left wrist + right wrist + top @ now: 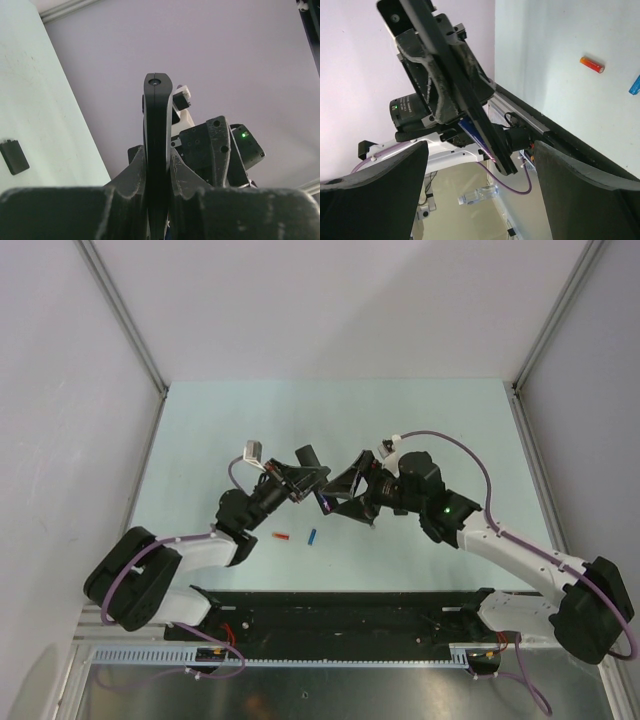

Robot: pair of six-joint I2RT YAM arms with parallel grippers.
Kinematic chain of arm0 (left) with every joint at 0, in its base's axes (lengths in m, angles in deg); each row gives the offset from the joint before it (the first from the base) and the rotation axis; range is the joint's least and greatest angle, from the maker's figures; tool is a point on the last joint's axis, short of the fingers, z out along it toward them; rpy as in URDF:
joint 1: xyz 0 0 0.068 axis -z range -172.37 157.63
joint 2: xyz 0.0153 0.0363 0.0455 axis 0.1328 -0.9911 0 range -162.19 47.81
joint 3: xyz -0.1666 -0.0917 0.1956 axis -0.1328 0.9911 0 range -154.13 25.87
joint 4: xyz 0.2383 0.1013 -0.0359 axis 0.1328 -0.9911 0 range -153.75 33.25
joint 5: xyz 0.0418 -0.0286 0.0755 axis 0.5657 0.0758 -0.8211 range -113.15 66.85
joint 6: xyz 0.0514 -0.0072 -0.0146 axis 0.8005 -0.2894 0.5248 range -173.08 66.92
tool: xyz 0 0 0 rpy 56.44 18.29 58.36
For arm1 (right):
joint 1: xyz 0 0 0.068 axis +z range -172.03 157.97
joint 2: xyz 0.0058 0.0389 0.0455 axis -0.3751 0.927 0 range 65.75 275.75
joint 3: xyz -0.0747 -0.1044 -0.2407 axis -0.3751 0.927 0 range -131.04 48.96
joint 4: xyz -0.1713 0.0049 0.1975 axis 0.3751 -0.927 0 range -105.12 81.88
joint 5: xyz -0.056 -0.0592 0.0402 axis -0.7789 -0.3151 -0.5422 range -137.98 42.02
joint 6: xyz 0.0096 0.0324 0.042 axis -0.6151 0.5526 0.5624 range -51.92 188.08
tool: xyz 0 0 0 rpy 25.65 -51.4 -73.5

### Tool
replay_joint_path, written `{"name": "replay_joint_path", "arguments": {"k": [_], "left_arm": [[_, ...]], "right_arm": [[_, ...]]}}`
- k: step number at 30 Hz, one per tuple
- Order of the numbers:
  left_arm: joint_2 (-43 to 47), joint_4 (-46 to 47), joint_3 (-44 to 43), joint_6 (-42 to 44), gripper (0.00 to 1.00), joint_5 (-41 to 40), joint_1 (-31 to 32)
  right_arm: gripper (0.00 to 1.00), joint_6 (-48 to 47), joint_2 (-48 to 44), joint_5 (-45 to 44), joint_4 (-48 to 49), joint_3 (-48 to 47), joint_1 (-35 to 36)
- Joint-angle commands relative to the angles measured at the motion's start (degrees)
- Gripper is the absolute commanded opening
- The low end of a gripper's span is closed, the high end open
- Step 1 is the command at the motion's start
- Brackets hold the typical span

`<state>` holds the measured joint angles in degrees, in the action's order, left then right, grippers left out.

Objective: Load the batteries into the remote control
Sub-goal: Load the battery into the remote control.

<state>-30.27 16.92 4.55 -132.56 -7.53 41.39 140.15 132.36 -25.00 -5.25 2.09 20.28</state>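
Remote control (pixel 306 456) is held off the table (pixel 420 420) near its middle, pinched between the fingers (pixel 134 172) of the left gripper (pixel 312 480). From the left wrist it is seen edge-on, its long axis running straight out from the jaws, which are pressed against its two broad faces. In the top view that axis runs from a far end down to a near end beside the right gripper (pixel 345 490).

The right gripper's fingers (pixel 370 195) are spread wide and touch nothing. In its wrist view the remote is seen between and beyond them, crossing from upper left to lower right. A dark blue strip (pixel 472 132) is seen along the bar's lower half. It may be a battery lying in the recess, though this cannot be told for certain.

An orange cylinder (pixel 281 536) and a blue cylinder (pixel 312 537) lie on the table, near each other but apart, on the near side of both grippers. A small black rectangular piece (pixel 14 156) lies flat on the table.
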Motion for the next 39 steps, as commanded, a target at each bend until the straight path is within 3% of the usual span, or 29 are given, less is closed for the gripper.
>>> {"name": "replay_joint_path", "arguments": {"k": [1,29,39], "left_arm": [[2.67,4.03,0.58,3.19,0.0,-2.69,0.61],[3.82,2.71,1.28,8.03,0.0,-4.54,2.63],[4.61,2.71,1.19,7.06,0.0,-4.54,2.72]], "right_arm": [[0.89,1.84,0.36,-0.83,-0.59,-0.15,0.23],[0.81,3.95,3.26,-2.68,0.03,-0.15,-0.47],[0.72,3.6,3.53,-2.86,-0.15,-0.15,-0.47]]}}
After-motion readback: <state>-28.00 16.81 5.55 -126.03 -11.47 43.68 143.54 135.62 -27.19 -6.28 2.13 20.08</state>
